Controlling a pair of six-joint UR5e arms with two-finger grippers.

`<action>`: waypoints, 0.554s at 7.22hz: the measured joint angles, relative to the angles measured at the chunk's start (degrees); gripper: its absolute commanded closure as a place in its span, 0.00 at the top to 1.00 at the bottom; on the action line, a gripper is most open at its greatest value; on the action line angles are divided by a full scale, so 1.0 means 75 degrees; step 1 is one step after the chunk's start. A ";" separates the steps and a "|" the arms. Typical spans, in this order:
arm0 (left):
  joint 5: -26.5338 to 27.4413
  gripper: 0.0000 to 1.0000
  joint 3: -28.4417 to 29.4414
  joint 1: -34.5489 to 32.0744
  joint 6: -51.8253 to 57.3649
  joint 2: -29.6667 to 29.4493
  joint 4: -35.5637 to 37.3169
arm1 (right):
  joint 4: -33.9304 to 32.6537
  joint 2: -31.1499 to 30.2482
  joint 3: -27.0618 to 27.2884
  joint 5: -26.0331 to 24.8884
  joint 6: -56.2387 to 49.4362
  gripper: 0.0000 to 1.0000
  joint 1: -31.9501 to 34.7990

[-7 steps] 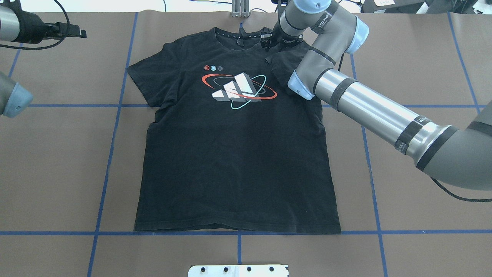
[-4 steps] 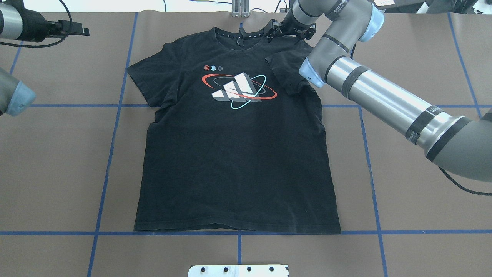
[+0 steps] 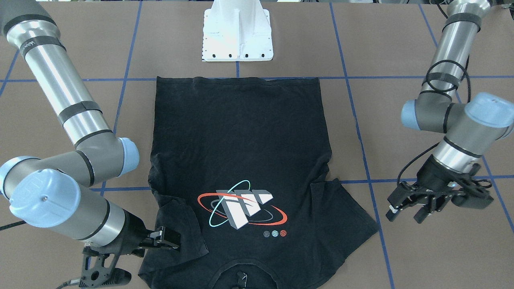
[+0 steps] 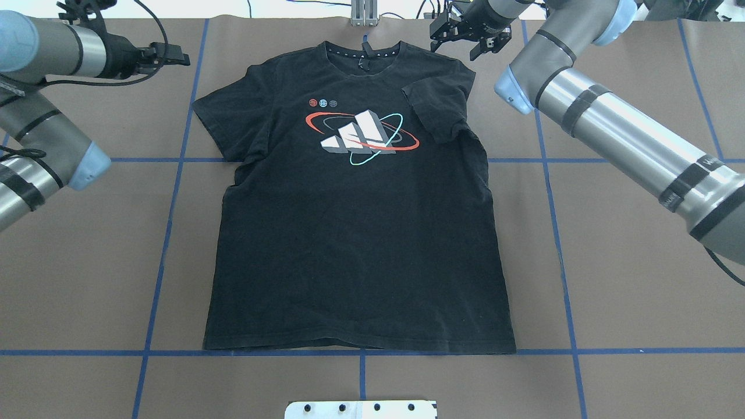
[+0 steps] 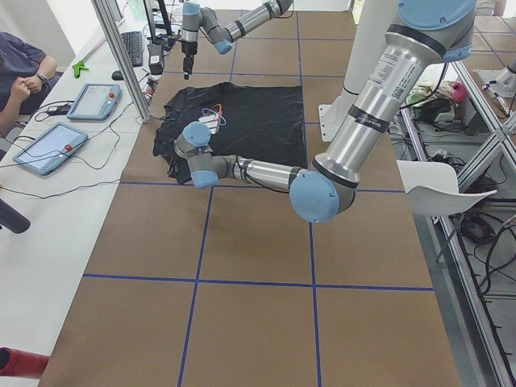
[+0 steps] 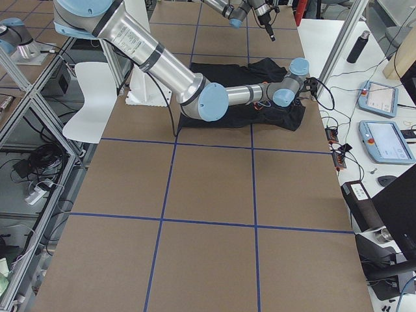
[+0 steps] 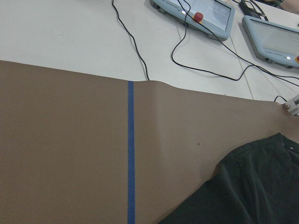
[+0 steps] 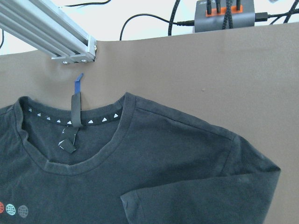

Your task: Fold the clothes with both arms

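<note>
The black T-shirt (image 4: 355,244) lay flat on the counter (image 4: 628,302), logo up. Its right sleeve (image 4: 433,110) was folded in, so we think the left sleeve (image 4: 218,116) needed grabbing next. Farther back, our right claw (image 4: 465,42), spread and empty, had lifted off that sleeve. Our left claw (image 3: 404,214), spread too, had come nearer.

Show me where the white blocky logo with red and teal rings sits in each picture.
Front-facing: logo lower centre.
Overhead: logo upper centre.
Exterior left: logo tiny, upper left.
Exterior right: cannot tell.
Left wrist: absent.
Right wrist: absent.
Shared landmark: black T-shirt's round collar.
</note>
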 measured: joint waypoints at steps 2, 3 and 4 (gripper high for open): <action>0.0453 0.98 0.0918 0.0357 -0.0237 -0.0437 -0.0361 | -0.0071 -0.0662 0.1089 0.0080 0.0260 1.00 0.0012; 0.0669 0.96 0.1199 0.0460 -0.0251 -0.0542 -0.0421 | -0.0075 -0.0735 0.1246 0.0073 0.0358 1.00 0.0005; 0.0819 0.93 0.1364 0.0511 -0.0249 -0.0582 -0.0435 | -0.0076 -0.0746 0.1302 0.0066 0.0404 1.00 -0.0003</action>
